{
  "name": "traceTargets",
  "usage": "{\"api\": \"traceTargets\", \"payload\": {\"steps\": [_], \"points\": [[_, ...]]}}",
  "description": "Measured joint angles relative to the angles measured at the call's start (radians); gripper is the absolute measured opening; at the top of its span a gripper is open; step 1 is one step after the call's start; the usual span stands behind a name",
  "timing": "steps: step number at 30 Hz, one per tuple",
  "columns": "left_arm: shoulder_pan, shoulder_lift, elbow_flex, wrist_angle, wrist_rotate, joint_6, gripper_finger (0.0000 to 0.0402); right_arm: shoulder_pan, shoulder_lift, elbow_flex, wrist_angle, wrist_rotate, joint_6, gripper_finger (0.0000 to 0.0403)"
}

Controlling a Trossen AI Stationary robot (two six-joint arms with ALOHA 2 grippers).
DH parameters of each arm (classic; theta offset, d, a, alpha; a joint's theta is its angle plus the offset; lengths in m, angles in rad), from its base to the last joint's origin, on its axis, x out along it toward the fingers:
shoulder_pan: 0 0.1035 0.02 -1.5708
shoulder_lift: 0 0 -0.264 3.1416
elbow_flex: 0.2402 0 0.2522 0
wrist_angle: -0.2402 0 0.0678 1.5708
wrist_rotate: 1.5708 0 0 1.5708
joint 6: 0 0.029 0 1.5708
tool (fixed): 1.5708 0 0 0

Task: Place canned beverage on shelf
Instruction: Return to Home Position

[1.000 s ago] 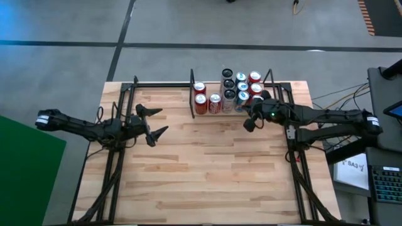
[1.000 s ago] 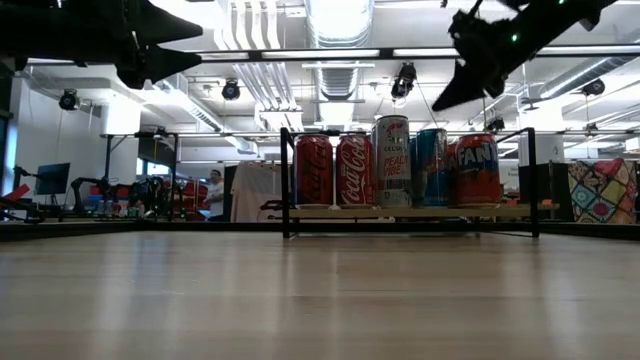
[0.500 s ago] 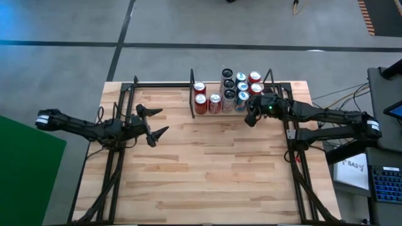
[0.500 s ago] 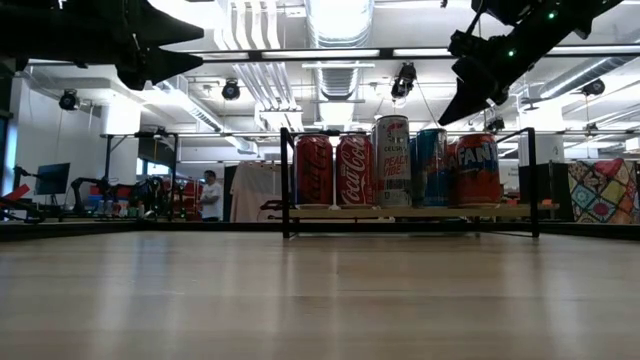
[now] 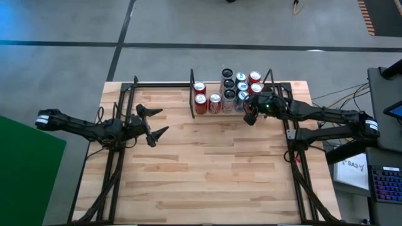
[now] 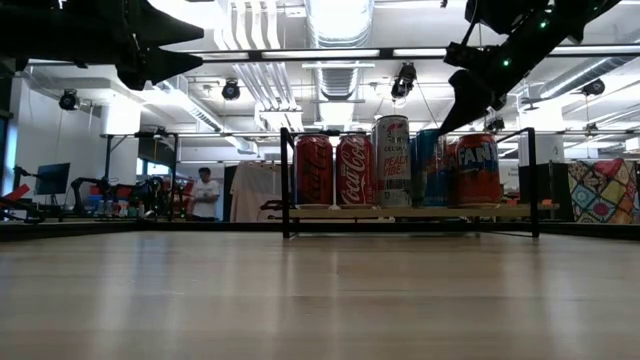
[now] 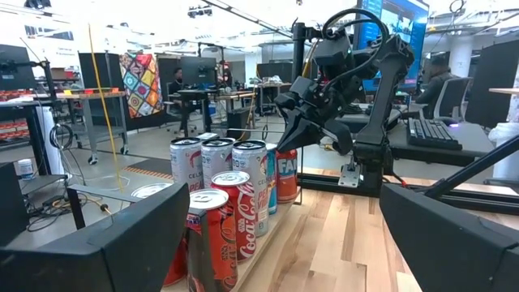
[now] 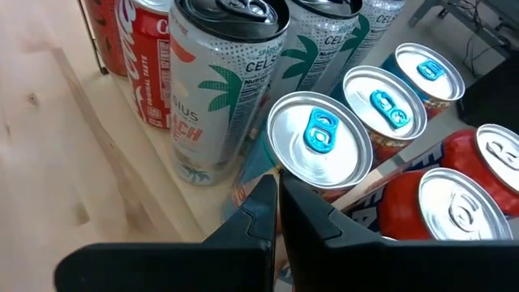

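High view: hovering the right gripper above the front edge of the shelf, jaws pressed together, gripping nothing. Seeing the cans standing crowded on that shelf at the bench far side. Hanging the left gripper over the left side, jaws apart.

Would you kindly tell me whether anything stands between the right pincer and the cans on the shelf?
Nothing visible does: the shut right pincer hangs over the blue-tabbed can on the shelf, only air between. The left pincer waits open, far left.
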Motion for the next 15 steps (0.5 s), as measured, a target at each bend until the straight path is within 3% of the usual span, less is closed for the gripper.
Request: {"api": "traceTargets", "payload": {"steps": [15], "points": [[0.0,0.0,0.0,-0.001,0.0,0.0,0.0389,-0.007,-0.003,-0.001,-0.001,0.015,-0.011,0.0009]]}}
